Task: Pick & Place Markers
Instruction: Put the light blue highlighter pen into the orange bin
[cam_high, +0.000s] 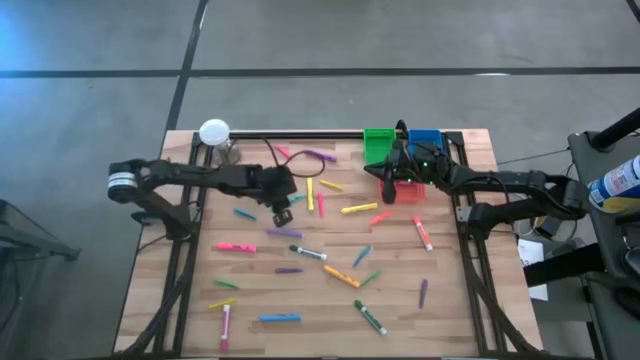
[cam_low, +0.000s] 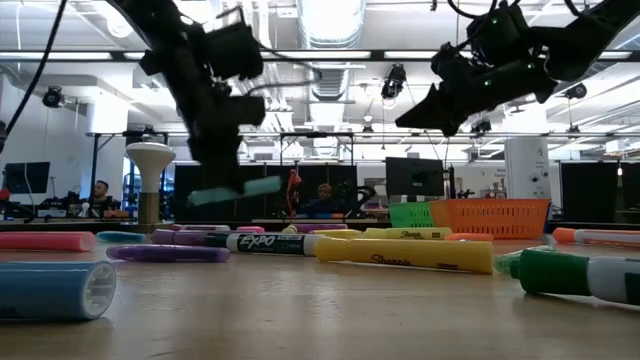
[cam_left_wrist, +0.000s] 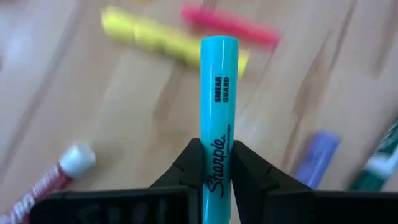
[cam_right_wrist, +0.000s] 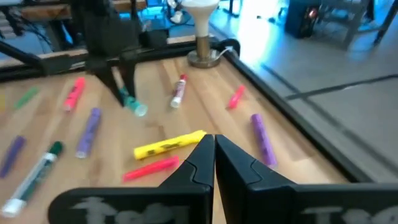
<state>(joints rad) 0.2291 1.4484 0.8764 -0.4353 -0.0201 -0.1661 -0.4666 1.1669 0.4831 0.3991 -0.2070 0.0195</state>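
Several coloured markers lie scattered flat on the wooden table (cam_high: 330, 320), among them a yellow one (cam_high: 359, 209) and a black-and-white one (cam_high: 308, 253). My left gripper (cam_high: 283, 213) hangs over the table's middle left, shut on a turquoise marker (cam_left_wrist: 217, 87), which also shows lifted in the low view (cam_low: 235, 190). My right gripper (cam_high: 385, 185) is shut on nothing and hovers by the red bin (cam_high: 410, 192), near the green bin (cam_high: 378, 145) and the blue bin (cam_high: 425, 143). Its shut fingers show in the right wrist view (cam_right_wrist: 214, 155). My left gripper pinches the turquoise marker between its two fingers (cam_left_wrist: 189, 165), on the barrel's two sides at the printed part (cam_left_wrist: 217, 152). The fingers slant down from the table's left side and lie across the marker, whose free end juts past the fingertips. The marker hangs clear of the table.
A white-topped post (cam_high: 214, 131) stands at the far left corner, with a black cable (cam_high: 300, 140) running along the far edge. Black frame rails (cam_high: 185, 250) flank the table on both sides. Markers cover most of the board's middle and near part.
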